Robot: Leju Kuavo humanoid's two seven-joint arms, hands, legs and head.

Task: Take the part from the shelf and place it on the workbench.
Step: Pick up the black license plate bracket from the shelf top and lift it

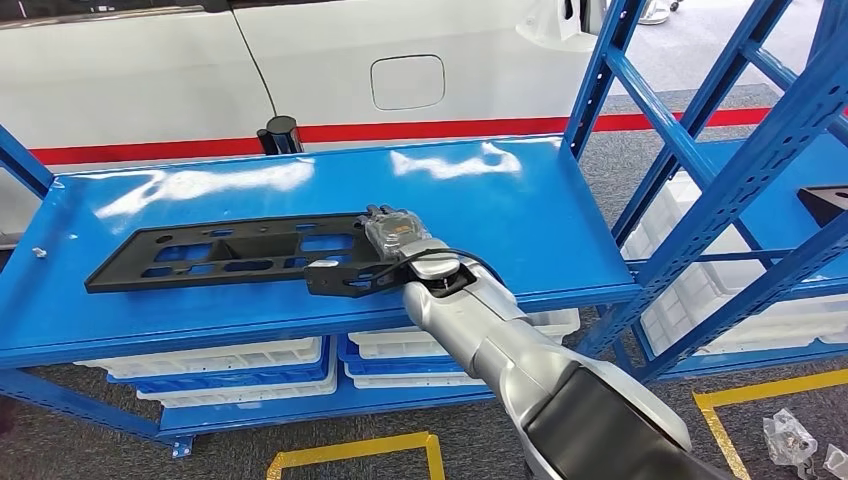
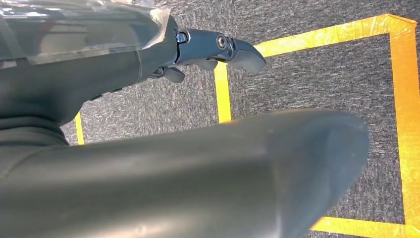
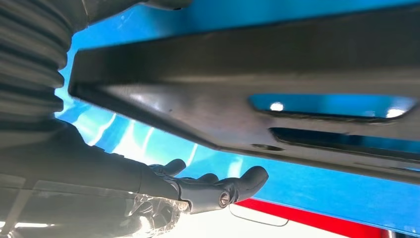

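The right hand [image 1: 392, 232] rests at the end of the black part [image 1: 230, 252] on the blue shelf [image 1: 520, 215], fingers [image 3: 233, 184] spread and gripping nothing. Lifted from one end, the long part would likely tip and slide out.

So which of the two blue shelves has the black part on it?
The nearer blue shelf, where the right robot hand meets the black part; the other rack stands rightward.

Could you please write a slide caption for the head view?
Right hand at the near end of the black part on the blue shelf.
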